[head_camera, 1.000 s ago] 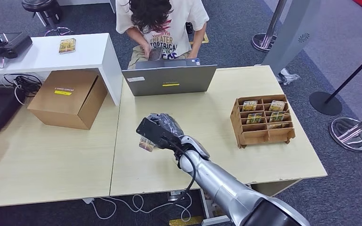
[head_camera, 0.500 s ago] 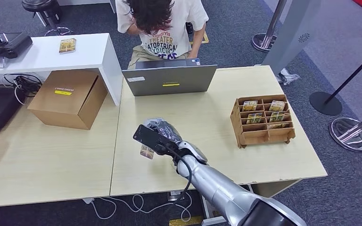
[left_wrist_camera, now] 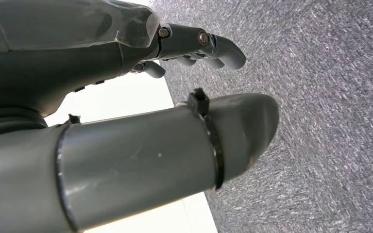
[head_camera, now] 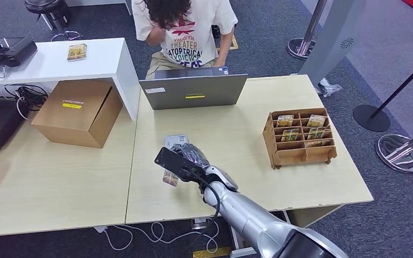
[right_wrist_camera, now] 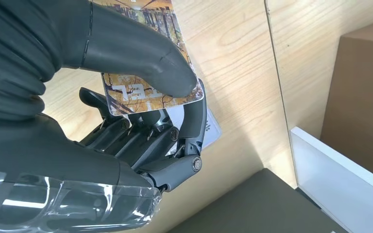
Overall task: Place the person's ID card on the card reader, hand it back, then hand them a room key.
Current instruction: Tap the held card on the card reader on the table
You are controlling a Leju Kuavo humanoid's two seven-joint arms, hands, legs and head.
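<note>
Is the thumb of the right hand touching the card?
Touching. In the right wrist view, the right hand presses its thumb flat on the card, pinching it against the fingers beneath.

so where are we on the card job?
Done: nothing confirmable. In hand: right hand pinches a card with orange artwork just above the pale card reader on the table. Left: hand-back to the person; key cards sit in the wooden rack. Left hand holds nothing.

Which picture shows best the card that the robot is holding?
The right wrist view shows it best: the card sits close up, pinched between the thumb and fingers of the right hand, with its picture and letters showing. The head view shows just a small bit of it under that hand.
</note>
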